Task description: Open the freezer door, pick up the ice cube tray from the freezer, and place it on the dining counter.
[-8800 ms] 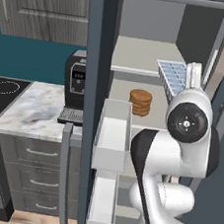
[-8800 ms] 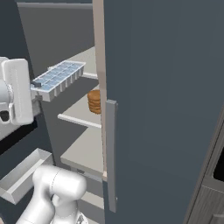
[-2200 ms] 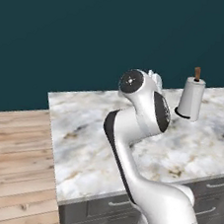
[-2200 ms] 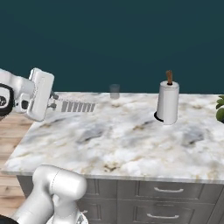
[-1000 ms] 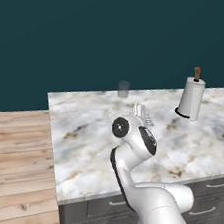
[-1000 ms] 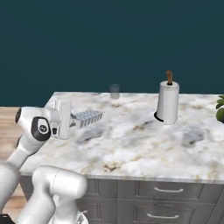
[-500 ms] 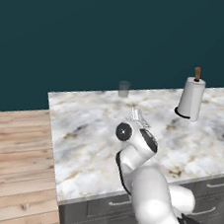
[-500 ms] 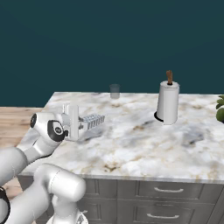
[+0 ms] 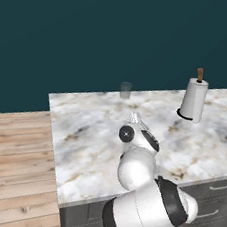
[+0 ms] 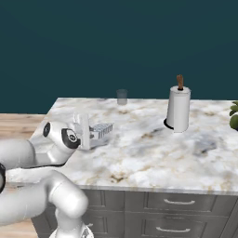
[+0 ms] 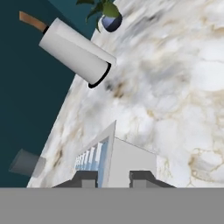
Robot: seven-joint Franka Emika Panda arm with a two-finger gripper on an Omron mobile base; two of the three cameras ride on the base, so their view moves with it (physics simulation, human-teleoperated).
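The ice cube tray (image 10: 101, 130) is a small, flat, white and pale-blue rectangle with a grid of cells, held so that its cells face up. The gripper (image 10: 91, 133) has its 2 dark finger tips (image 11: 85, 177) pressed together on the near end of the tray, which sits low over the dining counter (image 10: 153, 153) near its left edge in the right base view; whether the tray touches the slab cannot be told. The counter is a wide white marble-look slab with brown-grey veins over dark grey drawers (image 10: 176, 204) with silver handles. Toward its far edge stand a paper towel roll (image 10: 178, 111) on a dark base and a small glass (image 10: 122, 96); a potted plant (image 11: 106, 14) sits near its right corner. Behind rises a dark teal wall (image 9: 120, 35), and wooden flooring (image 9: 13, 163) lies beside the counter.
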